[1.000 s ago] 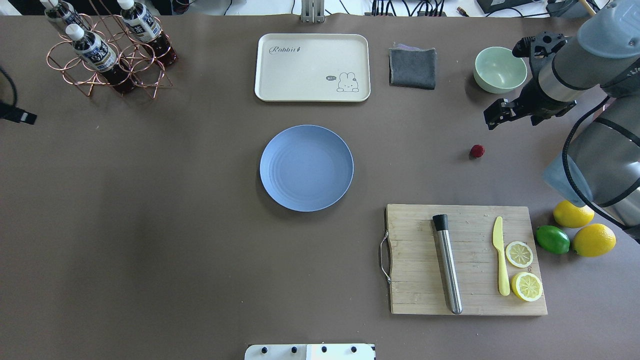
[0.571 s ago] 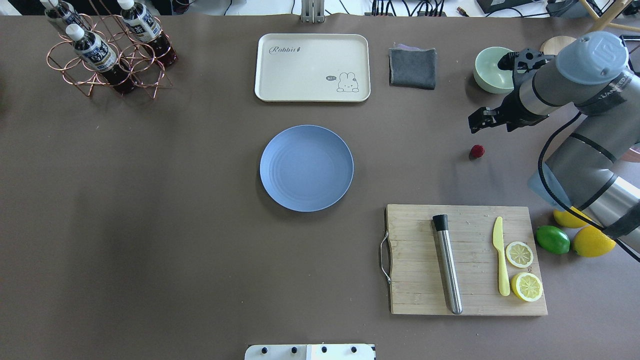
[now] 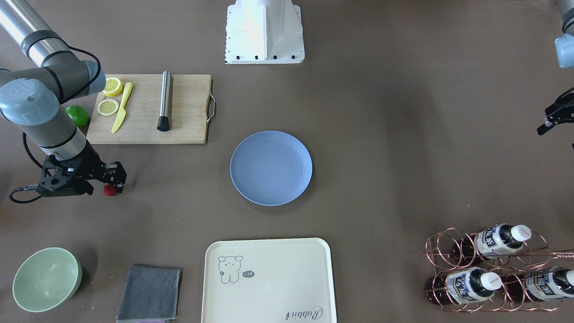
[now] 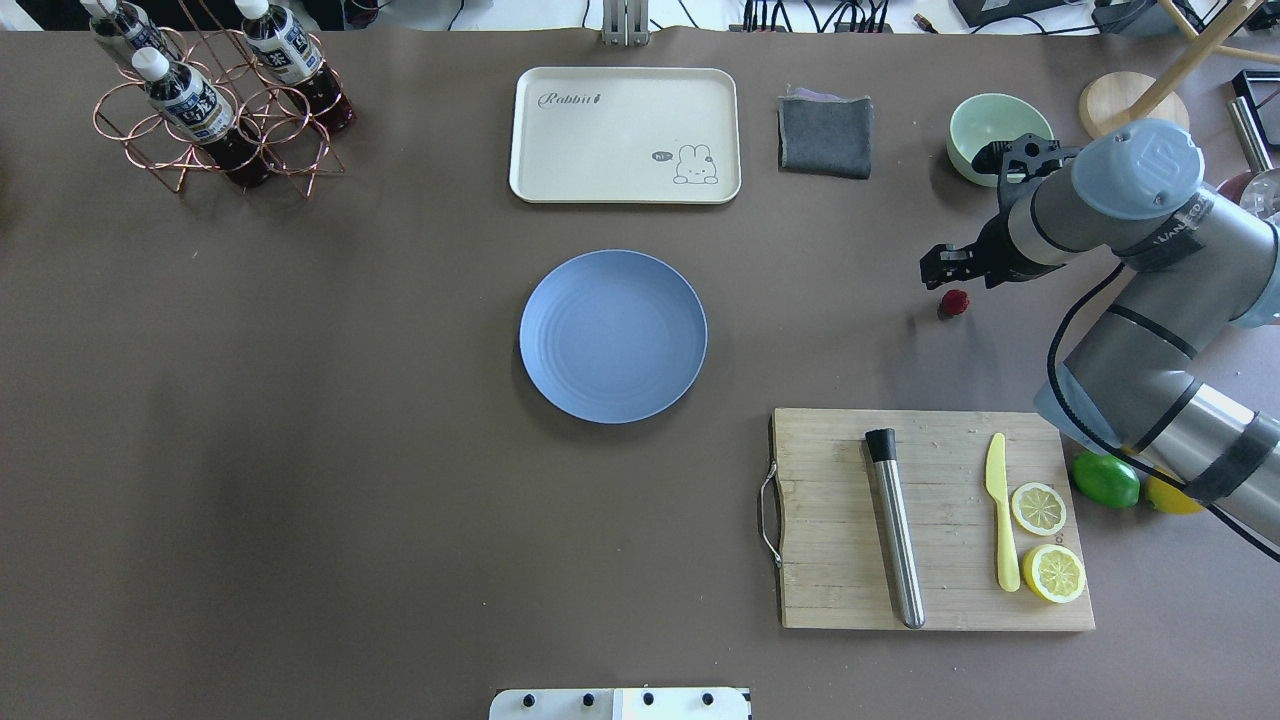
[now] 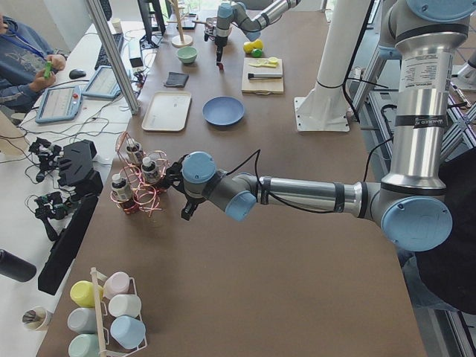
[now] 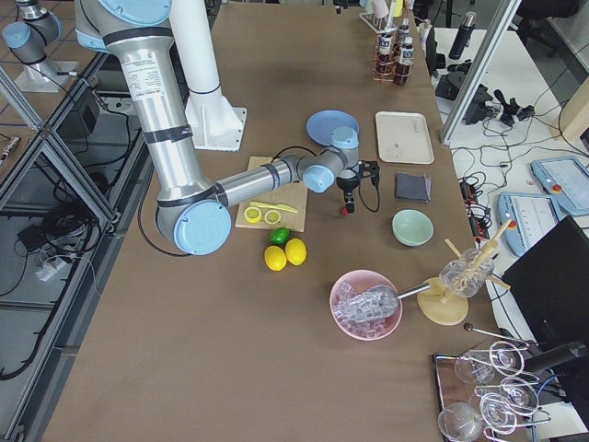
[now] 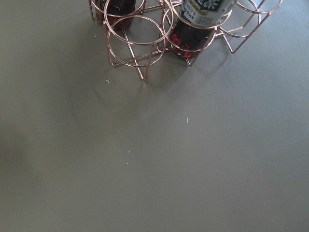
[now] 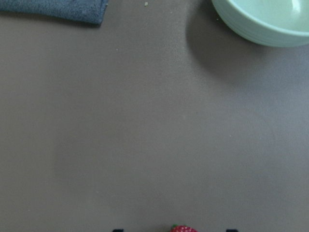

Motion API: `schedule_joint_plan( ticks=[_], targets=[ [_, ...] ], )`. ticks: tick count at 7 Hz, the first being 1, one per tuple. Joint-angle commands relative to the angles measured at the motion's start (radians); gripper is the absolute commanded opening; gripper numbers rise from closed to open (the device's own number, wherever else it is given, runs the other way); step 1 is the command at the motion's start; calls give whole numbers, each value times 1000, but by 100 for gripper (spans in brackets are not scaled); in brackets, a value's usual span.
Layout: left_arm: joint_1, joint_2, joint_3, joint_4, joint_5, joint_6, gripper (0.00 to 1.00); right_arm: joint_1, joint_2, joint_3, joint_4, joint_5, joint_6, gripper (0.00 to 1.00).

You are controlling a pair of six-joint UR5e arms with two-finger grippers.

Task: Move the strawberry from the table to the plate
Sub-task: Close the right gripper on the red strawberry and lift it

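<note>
The strawberry (image 4: 954, 301) is a tiny dark-red berry lying on the brown table (image 4: 300, 450), right of the light-blue plate (image 4: 612, 335), which has nothing on it. My right gripper (image 4: 937, 270) hovers just past the berry on its far side, low over the table. In the front-facing view the strawberry (image 3: 109, 190) sits right under the right gripper (image 3: 119, 178). In the right wrist view the strawberry (image 8: 183, 228) lies at the bottom edge between two dark fingertips (image 8: 118, 230) that stand well apart, so the gripper is open. My left gripper (image 3: 554, 117) stays far off by the bottle rack; its jaws are unclear.
A pale-green bowl (image 4: 985, 125) and a grey cloth (image 4: 825, 135) lie beyond the berry. A cutting board (image 4: 930, 520) with a muddler, knife and lemon slices is nearer, beside a lime (image 4: 1105, 479). A cream tray (image 4: 625, 135) and a bottle rack (image 4: 215, 100) stand at the back.
My right arm has lowered toward the strawberry; its gripper now sits close beside the berry. The strawberry and plate have not moved.
</note>
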Motion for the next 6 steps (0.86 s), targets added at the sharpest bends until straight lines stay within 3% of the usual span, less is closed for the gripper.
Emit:
schedule_joint_plan(
  ticks=[1,3,4,5,6],
  targets=[
    [0,0,0,-3,-2,-1,99,-22,-2,-21,22,-28,2,71],
    [0,0,0,-3,0,-2,99,-34,-3,-19,23,-32,22,64],
    [0,0,0,-3,0,-4,99,-34,-3,-19,23,-30,31,45],
    [0,0,-1,-3,0,-4,99,-36,-3,-19,23,-30,44,7],
    [-2,0,-3,-3,0,-4,99,-37,-3,-18,23,-30,45,0]
  ],
)
